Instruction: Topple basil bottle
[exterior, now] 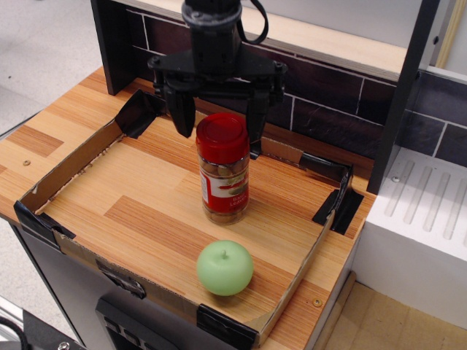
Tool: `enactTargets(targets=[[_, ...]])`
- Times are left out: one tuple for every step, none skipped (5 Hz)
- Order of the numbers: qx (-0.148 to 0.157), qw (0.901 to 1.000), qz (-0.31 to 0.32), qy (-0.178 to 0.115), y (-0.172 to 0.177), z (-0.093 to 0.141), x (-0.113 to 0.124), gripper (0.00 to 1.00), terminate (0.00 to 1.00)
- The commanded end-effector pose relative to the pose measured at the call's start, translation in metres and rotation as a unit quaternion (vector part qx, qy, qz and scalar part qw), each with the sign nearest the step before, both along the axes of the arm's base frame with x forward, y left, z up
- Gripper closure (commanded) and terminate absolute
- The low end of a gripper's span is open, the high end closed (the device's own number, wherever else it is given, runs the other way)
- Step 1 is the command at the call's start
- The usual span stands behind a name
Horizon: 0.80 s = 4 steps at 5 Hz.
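hand spread wide behind upright basil bottle, fingertips partly hidden, arm top cropped

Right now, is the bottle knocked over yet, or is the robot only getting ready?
Only getting ready. Done: the gripper has reached the basil bottle and is open, a finger on each side of the red lid. In hand: nothing is gripped or pushed. Left: the bottle stands upright behind the green apple, so the toppling remains.

Clear glossy plastic jar, shiny red lid; matt green apple; cardboard tray on wood-grain.
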<state>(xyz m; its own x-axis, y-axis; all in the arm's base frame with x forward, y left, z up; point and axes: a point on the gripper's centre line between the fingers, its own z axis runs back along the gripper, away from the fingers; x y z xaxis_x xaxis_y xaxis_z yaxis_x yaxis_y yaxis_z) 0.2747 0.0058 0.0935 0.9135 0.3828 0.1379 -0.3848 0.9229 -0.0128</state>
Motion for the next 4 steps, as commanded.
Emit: enactTargets(targets=[[0.001,0.9999,0.004,-0.016,0.002,-0.002,0.004,0.00,0.00],[-0.001,0.9998,0.005,-0.018,0.004,-0.003,0.006,1.00,0.00],[-0.009,0.9997,0.016,-0.014,0.009,0.002,0.005,1.00,0.00],[-0.012,0.9994,0.033,-0.005,0.020,0.018,0.001,1.00,0.00]])
